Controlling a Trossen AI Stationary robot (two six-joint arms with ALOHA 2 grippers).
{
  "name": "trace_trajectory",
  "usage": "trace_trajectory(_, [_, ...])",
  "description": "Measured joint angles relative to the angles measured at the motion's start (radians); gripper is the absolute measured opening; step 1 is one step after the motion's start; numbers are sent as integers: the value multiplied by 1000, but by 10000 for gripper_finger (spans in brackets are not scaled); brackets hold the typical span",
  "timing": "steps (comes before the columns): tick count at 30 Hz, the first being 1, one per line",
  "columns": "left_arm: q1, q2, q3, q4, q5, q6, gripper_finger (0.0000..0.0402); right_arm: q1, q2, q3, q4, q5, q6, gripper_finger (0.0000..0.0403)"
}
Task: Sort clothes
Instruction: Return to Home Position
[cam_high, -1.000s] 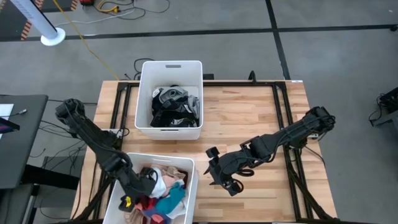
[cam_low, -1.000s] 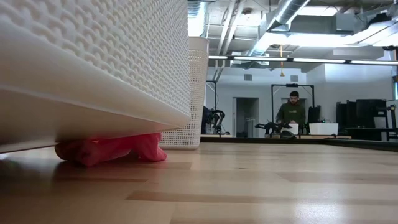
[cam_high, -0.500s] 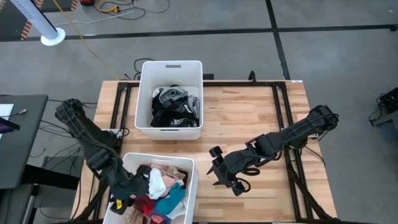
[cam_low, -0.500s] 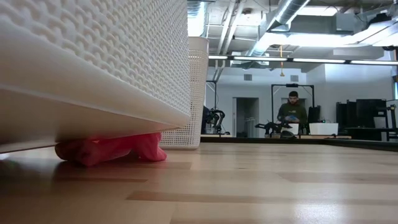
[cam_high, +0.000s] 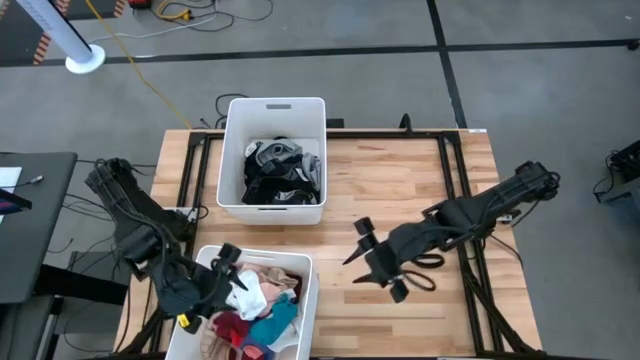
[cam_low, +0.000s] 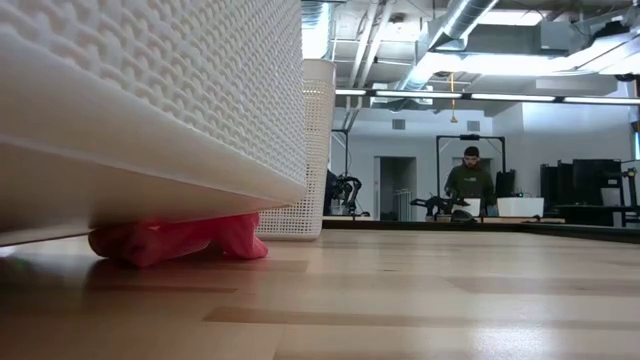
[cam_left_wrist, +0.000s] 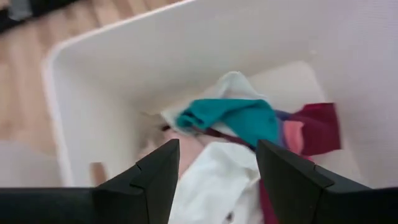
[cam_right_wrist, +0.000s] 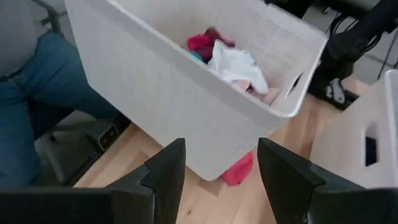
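The near white bin (cam_high: 308, 268) holds a pile of clothes: a white garment (cam_left_wrist: 214, 180), a teal one (cam_left_wrist: 239, 118), a maroon one (cam_left_wrist: 320, 127) and pink ones. My left gripper (cam_high: 232, 268) is open and empty above the bin's left part, with the white garment below its fingers (cam_left_wrist: 155, 174). My right gripper (cam_high: 358, 255) is open and empty above bare table, to the right of this bin. A pink garment (cam_low: 170, 240) lies on the table, wedged under the bin's corner; it also shows in the right wrist view (cam_right_wrist: 239, 168). The far white bin (cam_high: 275, 108) holds black, grey and white clothes (cam_high: 278, 172).
Bare wooden table (cam_high: 400, 180) lies to the right of both bins. Black cable loops are on the right arm. A person's leg in jeans (cam_right_wrist: 25, 112) is at the table's near side. Another person (cam_low: 470, 180) stands far off in the room.
My left gripper has come up out of the clothes pile in the near bin and stands higher, nearer the bin's far left. My right gripper has gone toward the table's right edge and a little toward the far edge. The clothes lie about as before.
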Motion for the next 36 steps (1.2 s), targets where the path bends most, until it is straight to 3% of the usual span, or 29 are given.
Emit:
trace_trajectory(7, [-36, -79, 24, -80, -151, 34, 207, 1, -111, 0, -94, 42, 20, 214])
trace_trajectory(12, [-93, -198, 21, -127, -315, -16, 207, 10, -193, -1, -177, 89, 68, 214])
trace_trajectory(19, [-168, -418, -133, -141, -480, -120, 207, 47, -278, -43, -212, 106, 107, 214])
trace_trajectory(26, [-178, -630, -354, -92, -517, -190, 207, 63, -437, -213, -139, 181, 150, 200])
trace_trajectory(32, [-178, -796, -494, 70, -481, -103, 207, 63, -596, -401, 6, 181, 158, 179])
trace_trajectory(36, [-178, -897, -561, 94, -479, -75, 207, 61, -692, -533, 89, 181, 158, 170])
